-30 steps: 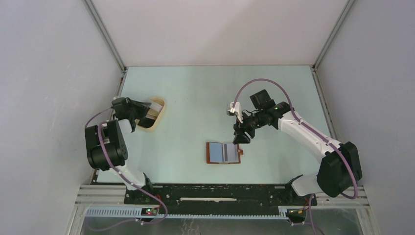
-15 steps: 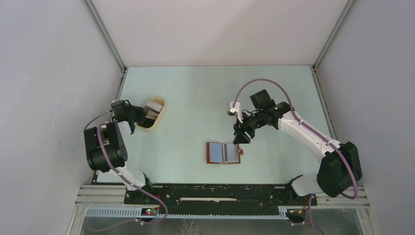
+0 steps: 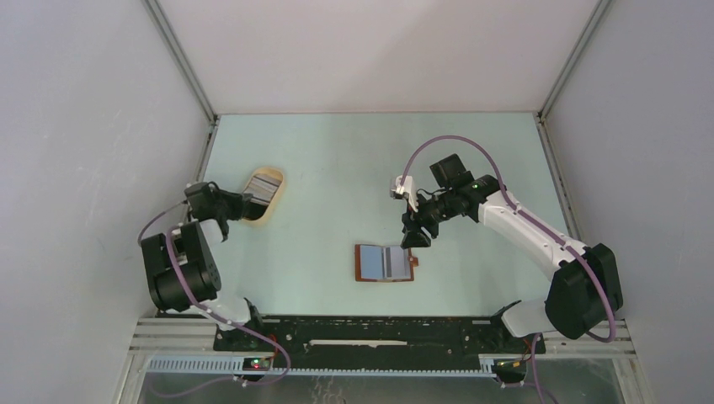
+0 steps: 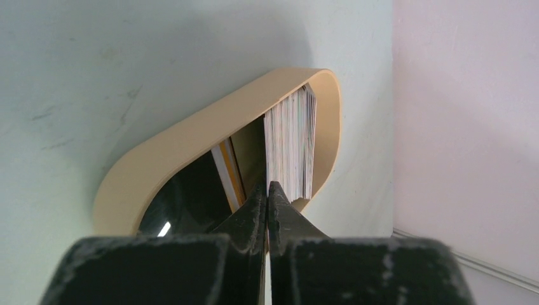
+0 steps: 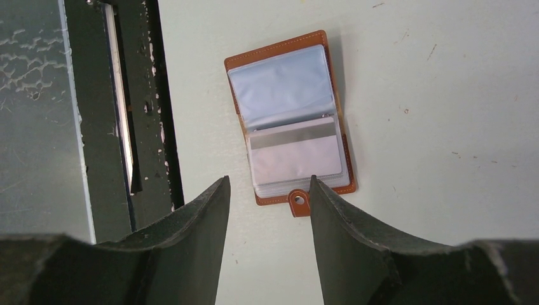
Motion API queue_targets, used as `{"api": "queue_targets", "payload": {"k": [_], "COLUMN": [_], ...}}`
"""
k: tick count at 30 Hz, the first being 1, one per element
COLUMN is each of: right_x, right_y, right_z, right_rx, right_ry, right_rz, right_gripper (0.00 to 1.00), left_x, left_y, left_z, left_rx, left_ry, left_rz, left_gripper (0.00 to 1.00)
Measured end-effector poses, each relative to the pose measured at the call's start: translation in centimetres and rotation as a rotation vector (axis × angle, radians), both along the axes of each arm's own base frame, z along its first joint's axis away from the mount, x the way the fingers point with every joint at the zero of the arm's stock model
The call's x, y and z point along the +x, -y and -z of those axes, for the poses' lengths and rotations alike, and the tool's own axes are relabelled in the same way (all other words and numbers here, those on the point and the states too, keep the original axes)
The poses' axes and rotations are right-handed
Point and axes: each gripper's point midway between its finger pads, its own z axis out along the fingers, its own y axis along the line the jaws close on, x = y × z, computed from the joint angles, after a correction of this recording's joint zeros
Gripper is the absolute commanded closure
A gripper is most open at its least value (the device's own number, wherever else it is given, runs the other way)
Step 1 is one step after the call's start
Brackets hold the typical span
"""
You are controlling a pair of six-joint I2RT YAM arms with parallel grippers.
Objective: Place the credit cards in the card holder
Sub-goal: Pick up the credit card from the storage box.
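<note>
The card holder [image 3: 385,263] lies open on the table, reddish-brown with clear sleeves [image 5: 289,117]; one sleeve shows a whitish card with a grey stripe [image 5: 295,155]. Its clasp tab [image 5: 299,203] points toward my right gripper [image 5: 269,181], which hangs open just above that end [image 3: 415,238] with nothing between its fingers. The credit cards [image 4: 291,143] stand edge-on as a stack in an oval tan tray [image 4: 191,136], at the left of the table [image 3: 265,185]. My left gripper [image 4: 267,185] is shut, tips at the stack's near edge [image 3: 238,203]. A card's thin edge shows past its tips.
One more card with an orange edge [image 4: 227,171] leans inside the tray. A black rail [image 5: 127,95] runs along the near table edge [image 3: 379,332]. Pale enclosure walls [image 4: 464,127] stand close to the tray on the left and around the table.
My left gripper has shut and drawn back toward the near table edge, from over the tray to its near edge. The right arm and the card holder have not moved.
</note>
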Motion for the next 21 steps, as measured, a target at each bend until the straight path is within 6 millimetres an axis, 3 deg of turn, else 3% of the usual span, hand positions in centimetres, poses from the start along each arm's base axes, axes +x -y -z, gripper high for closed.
{"api": "queue_targets", "payload": {"k": [7, 15, 21], "right_x": [-0.1, -0.6, -1.3], "right_y": [-0.1, -0.1, -0.2], "right_z": [-0.1, -0.5, -1.4], "right_rx": [0.005, 0.021, 0.051], "right_ry": [-0.003, -0.003, 0.011], "right_rz": [-0.005, -0.027, -0.053], "right_gripper": [0.42, 0.42, 0.43], "left_x": [-1.9, -4.7, -6.0], "left_y": [-0.1, 1.6, 3.2], "left_z": [-1.1, -5.3, -9.9], "left_rx": [0.005, 0.045, 0.107], "left_ry": [0.030, 0.163, 0.306], "left_rz": [-0.017, 0.027, 0.093], "left_gripper": [1.00, 1.00, 1.00]}}
